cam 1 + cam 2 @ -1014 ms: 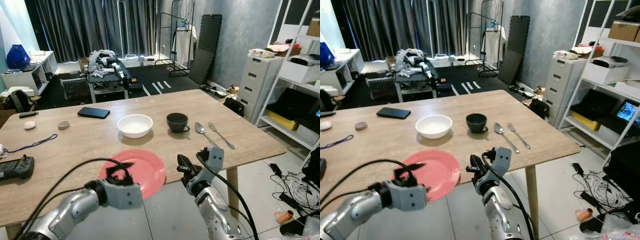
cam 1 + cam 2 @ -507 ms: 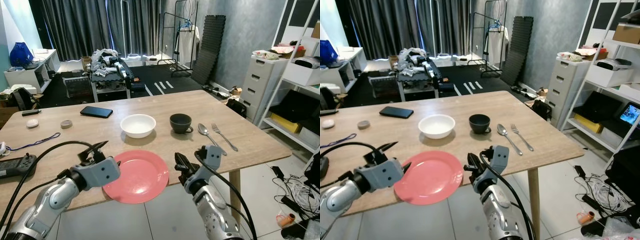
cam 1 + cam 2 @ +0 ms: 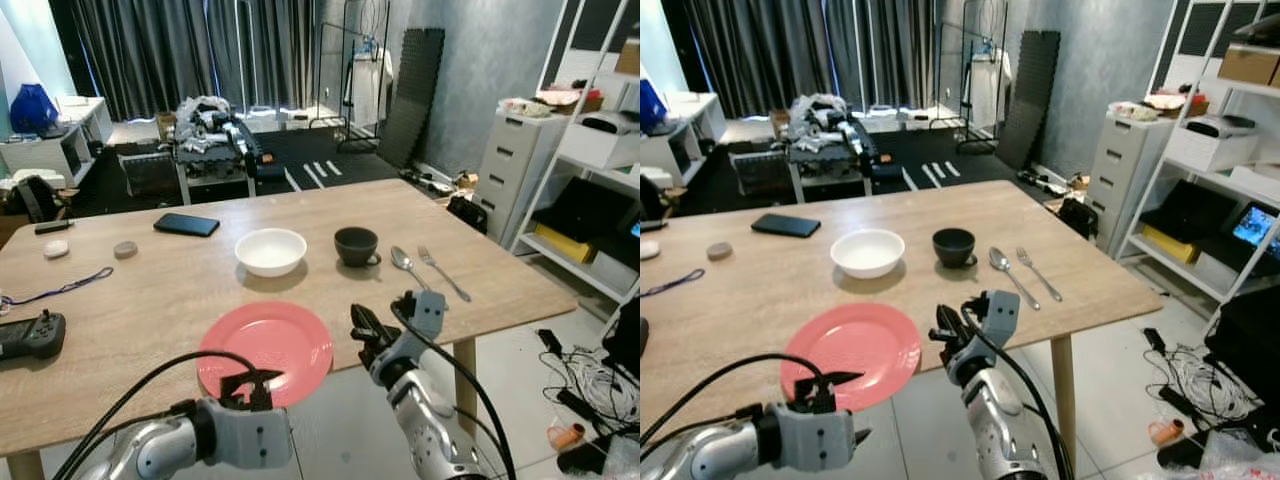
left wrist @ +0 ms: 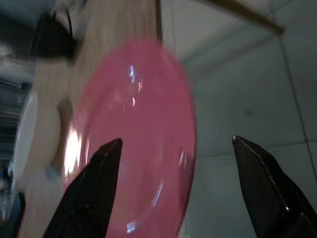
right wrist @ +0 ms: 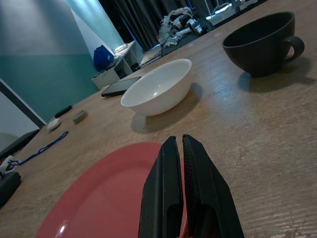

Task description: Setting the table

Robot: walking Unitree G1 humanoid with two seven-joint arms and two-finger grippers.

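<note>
A pink plate [image 3: 266,345] lies at the wooden table's [image 3: 150,290] near edge, its front rim hanging a little over it. My left gripper [image 3: 248,383] hovers open at that rim; in the left wrist view its fingers [image 4: 94,193] spread wide with the plate [image 4: 133,139] beyond them. My right gripper [image 3: 362,328] is shut on nothing, close beside the plate's right rim [image 5: 114,193]. Farther back stand a white bowl [image 3: 270,250] and a black cup [image 3: 356,245], then a spoon [image 3: 405,262] and a fork [image 3: 441,271] to their right.
A black phone [image 3: 187,225], a blue cord [image 3: 60,290] and a game controller [image 3: 30,335] lie on the table's left half. White drawers [image 3: 520,165] and shelving stand to the right, with cables [image 3: 590,385] on the floor. A cluttered cart [image 3: 215,150] stands behind the table.
My left gripper has swung from the plate's left side down to its near rim. The right gripper has hardly moved. The camera shifted slightly.
</note>
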